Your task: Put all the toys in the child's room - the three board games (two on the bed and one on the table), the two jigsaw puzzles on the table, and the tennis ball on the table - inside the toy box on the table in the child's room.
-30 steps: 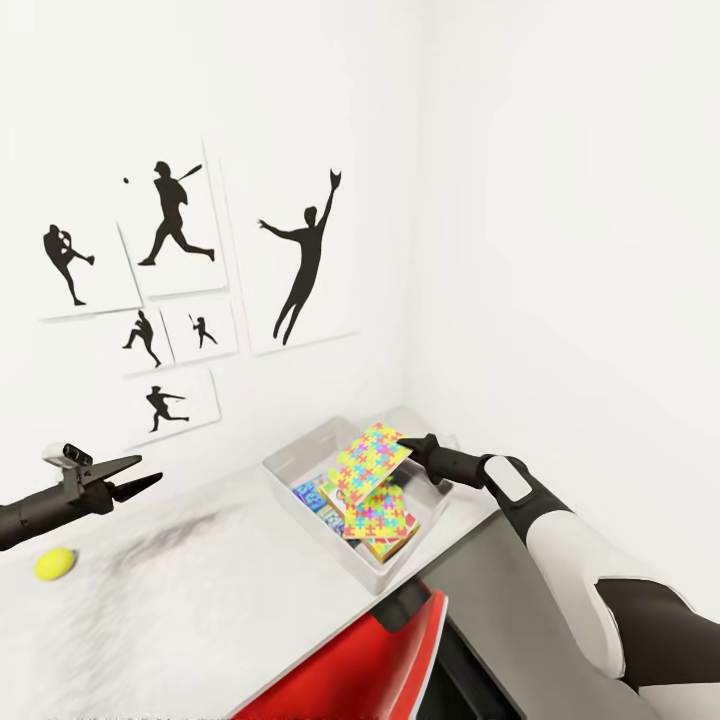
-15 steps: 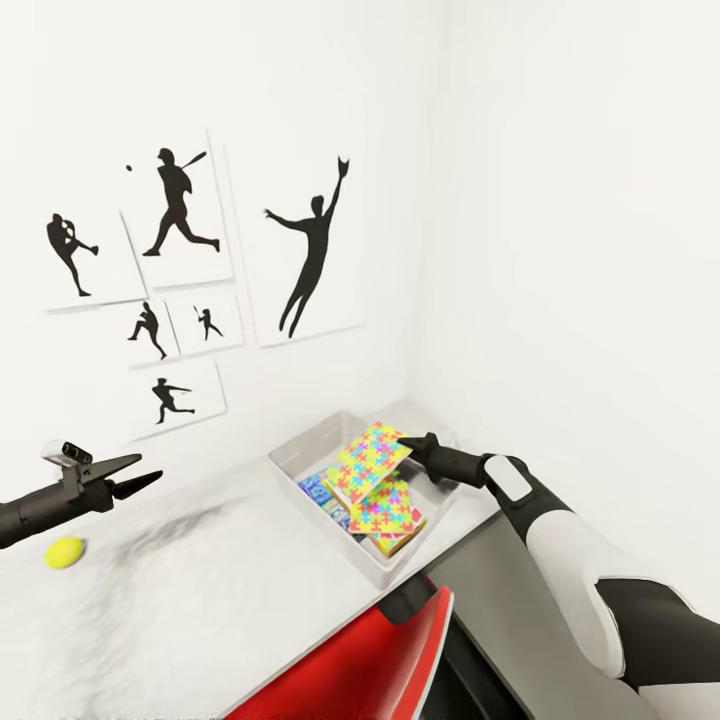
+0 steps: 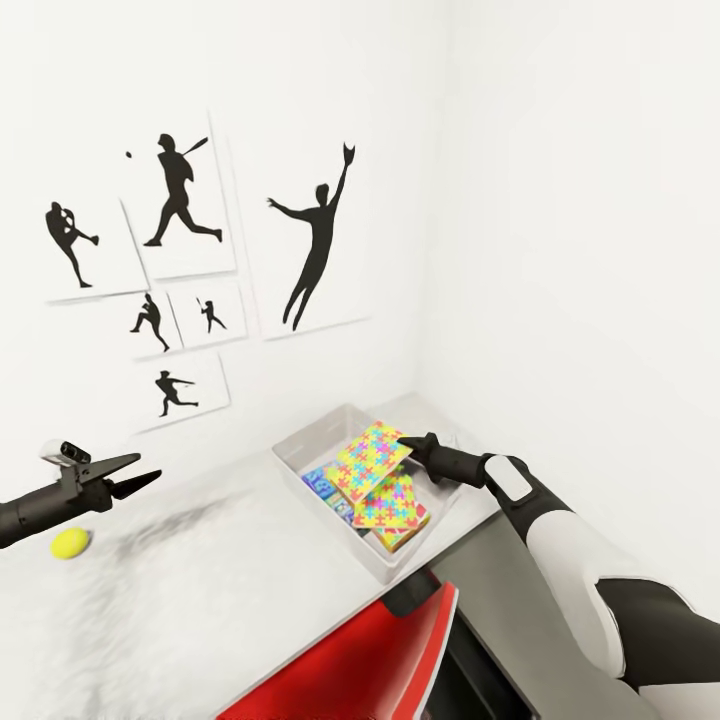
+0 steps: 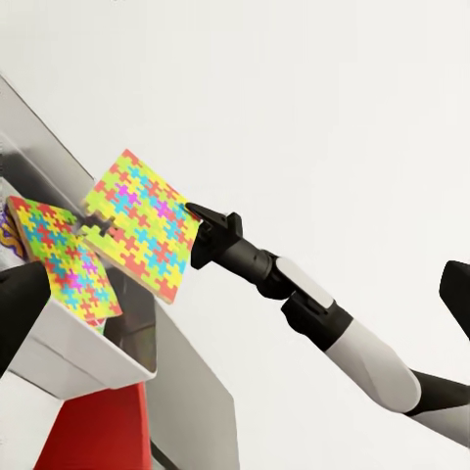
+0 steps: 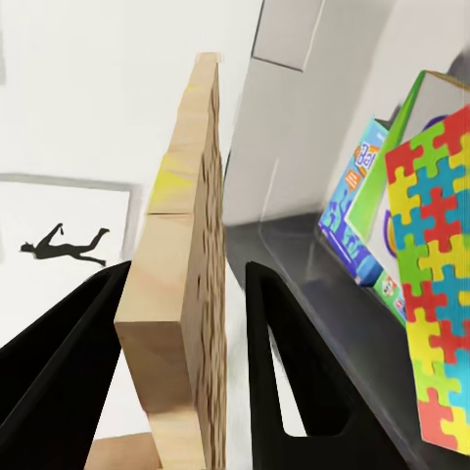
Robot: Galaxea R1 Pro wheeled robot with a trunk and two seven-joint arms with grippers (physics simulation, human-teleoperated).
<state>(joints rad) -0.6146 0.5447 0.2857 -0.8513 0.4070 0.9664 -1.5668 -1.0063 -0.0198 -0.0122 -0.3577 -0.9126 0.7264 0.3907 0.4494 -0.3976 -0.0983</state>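
Right gripper (image 3: 402, 441) pinches second jigsaw puzzle (image 3: 371, 461) tilted over toy box (image 3: 300, 455) at centre frame; lower flat before releasing; left gripper (image 3: 148, 476) parted, empty

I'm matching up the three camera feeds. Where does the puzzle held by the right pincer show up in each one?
Head view: held puzzle, centre right, tilted over the toy box, at the right pincer.
Left wrist view: held puzzle, upper left, above the box wall.
Right wrist view: seen edge-on as a wooden slab between the black fingers.
Shared landmark: the first puzzle, lying in the box.
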